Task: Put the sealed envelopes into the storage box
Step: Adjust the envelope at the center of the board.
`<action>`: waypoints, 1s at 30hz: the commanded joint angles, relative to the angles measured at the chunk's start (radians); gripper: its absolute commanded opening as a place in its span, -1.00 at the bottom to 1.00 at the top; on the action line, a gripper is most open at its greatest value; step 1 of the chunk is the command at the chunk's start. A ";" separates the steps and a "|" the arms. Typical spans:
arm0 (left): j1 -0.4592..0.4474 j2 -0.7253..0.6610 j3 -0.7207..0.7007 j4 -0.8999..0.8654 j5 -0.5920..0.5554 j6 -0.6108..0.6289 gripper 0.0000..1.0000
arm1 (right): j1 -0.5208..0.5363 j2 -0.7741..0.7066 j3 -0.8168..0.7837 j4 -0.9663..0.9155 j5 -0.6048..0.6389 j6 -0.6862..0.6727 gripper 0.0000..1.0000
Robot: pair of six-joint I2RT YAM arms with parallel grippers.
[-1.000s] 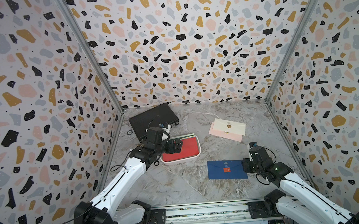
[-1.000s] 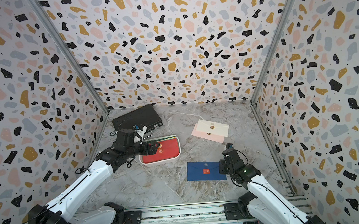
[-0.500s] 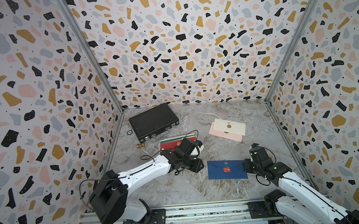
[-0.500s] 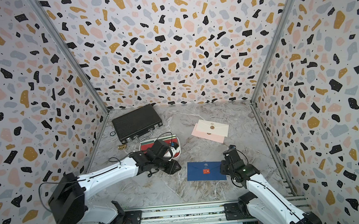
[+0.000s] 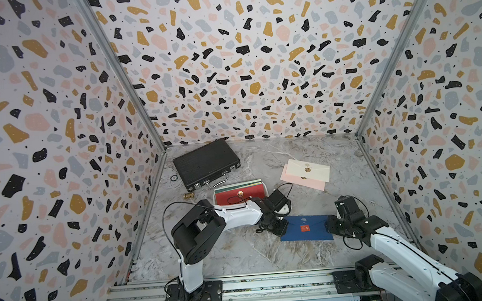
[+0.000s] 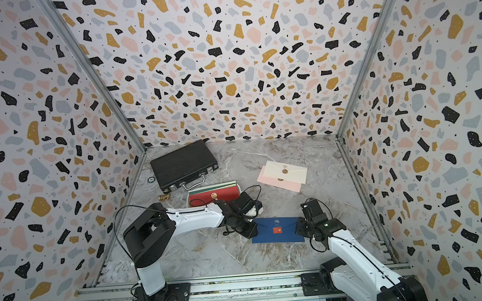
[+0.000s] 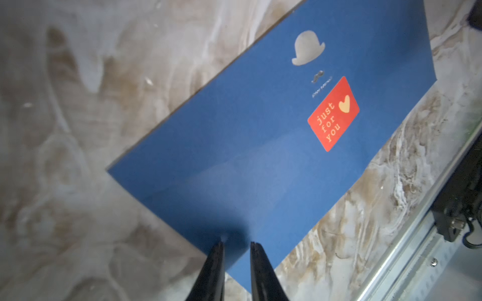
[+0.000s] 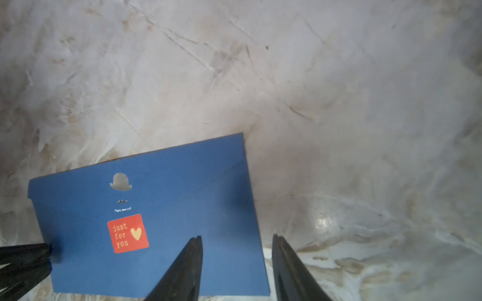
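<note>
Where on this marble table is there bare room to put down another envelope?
Bare marble lies between the navy envelope and the front rail, and between the black briefcase and the cream envelope. It is crowded around the storage box.

The briefcase point(image 5: 205, 162) sits at the back left with the storage box point(image 5: 215, 198) just before it holding stacked envelopes point(image 5: 240, 194), an overlapping pair of envelopes point(image 5: 312, 166) lies to their right, and a lone envelope point(image 5: 296, 234) lies nearest, between the left gripper point(image 7: 236, 245) and right gripper point(image 8: 237, 237).

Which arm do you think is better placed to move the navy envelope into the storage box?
Left: the left gripper is at the end of the navy envelope nearest the storage box; the right gripper is opposite.
</note>
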 commanded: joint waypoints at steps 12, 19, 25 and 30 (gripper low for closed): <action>-0.166 0.014 -0.065 0.182 0.129 -0.248 -0.36 | -0.130 0.208 0.081 0.098 -0.066 0.020 -0.03; -0.174 -0.116 -0.040 0.109 0.065 -0.201 -0.07 | -0.147 0.205 0.166 -0.053 -0.093 0.001 -0.04; -0.112 -0.079 0.122 -0.027 0.050 -0.117 -0.05 | -0.147 0.067 0.116 -0.160 -0.215 0.070 -0.04; -0.049 0.050 0.206 -0.053 0.070 -0.086 -0.08 | -0.144 -0.018 0.071 -0.217 -0.288 0.114 -0.04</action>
